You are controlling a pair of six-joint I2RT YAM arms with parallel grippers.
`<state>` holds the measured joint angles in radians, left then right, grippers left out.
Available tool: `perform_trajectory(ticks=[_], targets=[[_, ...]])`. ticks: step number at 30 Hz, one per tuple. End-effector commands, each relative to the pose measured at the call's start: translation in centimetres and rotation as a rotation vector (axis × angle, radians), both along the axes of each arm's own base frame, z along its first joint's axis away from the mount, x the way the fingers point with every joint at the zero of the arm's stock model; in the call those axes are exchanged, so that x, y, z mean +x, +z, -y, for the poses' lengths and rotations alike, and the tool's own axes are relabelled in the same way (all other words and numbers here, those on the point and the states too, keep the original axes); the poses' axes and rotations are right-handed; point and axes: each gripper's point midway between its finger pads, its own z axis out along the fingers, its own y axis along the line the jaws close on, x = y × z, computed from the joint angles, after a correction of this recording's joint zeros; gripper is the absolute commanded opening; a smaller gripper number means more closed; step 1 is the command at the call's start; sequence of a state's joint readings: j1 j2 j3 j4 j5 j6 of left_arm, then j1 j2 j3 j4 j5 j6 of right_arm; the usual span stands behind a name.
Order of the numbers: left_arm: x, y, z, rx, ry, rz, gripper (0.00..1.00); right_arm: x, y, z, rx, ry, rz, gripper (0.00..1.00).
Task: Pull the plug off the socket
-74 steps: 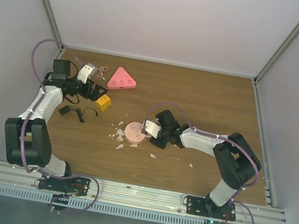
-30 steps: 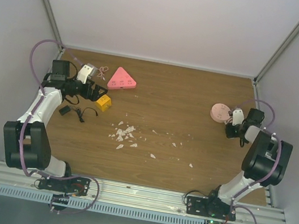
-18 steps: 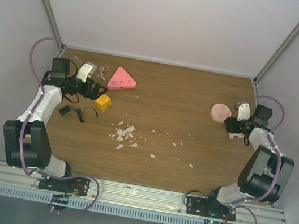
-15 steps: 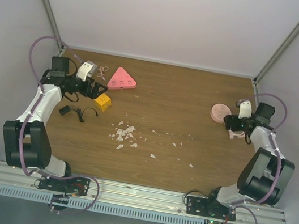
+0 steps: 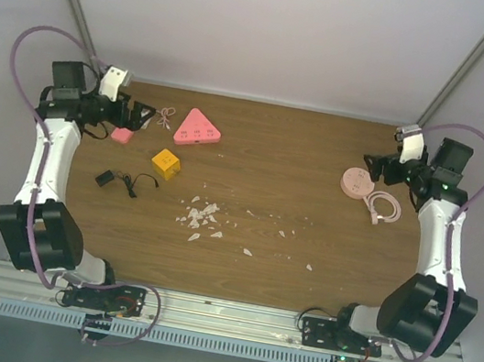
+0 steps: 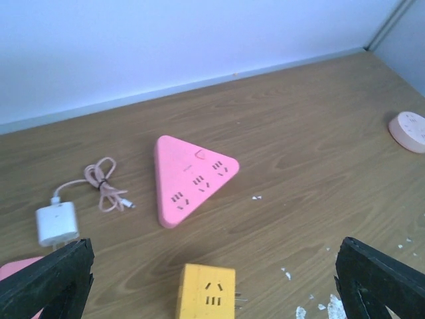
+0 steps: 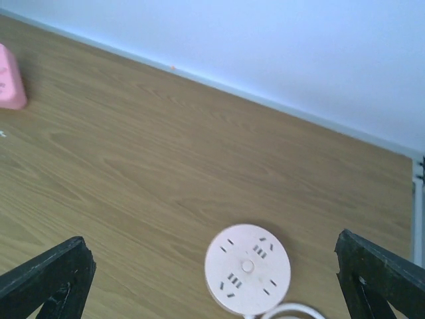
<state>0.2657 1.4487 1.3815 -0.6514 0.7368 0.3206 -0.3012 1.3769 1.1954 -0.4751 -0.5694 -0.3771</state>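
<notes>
A round pale-pink socket lies flat at the right of the table, its pink cable coiled beside it. In the right wrist view the same socket shows bare slots with no plug in them. My right gripper hangs open above and behind it, holding nothing. A pink triangular socket and a yellow cube adapter with bare prongs lie at the back left. My left gripper is raised there, open and empty. No plug sits in any socket that I see.
A white charger with a tied pink cable lies by the back wall. A small pink object and a black adapter with its lead are at the left. White crumbs litter the middle. Walls enclose three sides.
My right gripper opened, let go of the round socket at the right side and rose back toward the far right corner. The left arm lifted and drew back toward the far left corner.
</notes>
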Motion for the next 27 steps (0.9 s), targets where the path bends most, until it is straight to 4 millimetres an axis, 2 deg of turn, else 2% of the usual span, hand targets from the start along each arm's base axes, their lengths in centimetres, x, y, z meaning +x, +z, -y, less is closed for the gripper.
perform_trajectory(ticks=[1,4,7,11,19,22,27], targets=[[-0.5,1.0,-2.0,-0.041,0.074,-0.003,0.99,-1.4,2.3,-3.1,0.073,0.083,0.019,1.00],[-1.0,0.9,-3.5,-0.042,0.128,0.001,0.99,-2.1,2.5,-4.9,0.107,0.125,0.026,1.00],[-1.8,-0.1,-4.3,-0.062,0.151,-0.013,0.99,-2.8,2.0,-6.0,0.119,0.145,0.041,0.99],[-3.0,-2.2,-4.4,-0.069,0.166,-0.038,0.99,-4.1,0.1,-7.1,0.137,0.170,0.048,1.00],[-5.3,-6.4,-4.8,0.025,0.212,-0.064,0.99,-5.9,-3.3,-7.5,0.123,0.191,0.046,1.00],[-5.9,-7.7,-4.8,0.033,0.221,-0.079,0.99,-5.9,-3.5,-7.6,0.127,0.196,0.040,1.00],[-6.1,-8.6,-4.7,0.026,0.233,-0.084,0.99,-6.0,-4.0,-7.6,0.122,0.198,0.040,1.00]])
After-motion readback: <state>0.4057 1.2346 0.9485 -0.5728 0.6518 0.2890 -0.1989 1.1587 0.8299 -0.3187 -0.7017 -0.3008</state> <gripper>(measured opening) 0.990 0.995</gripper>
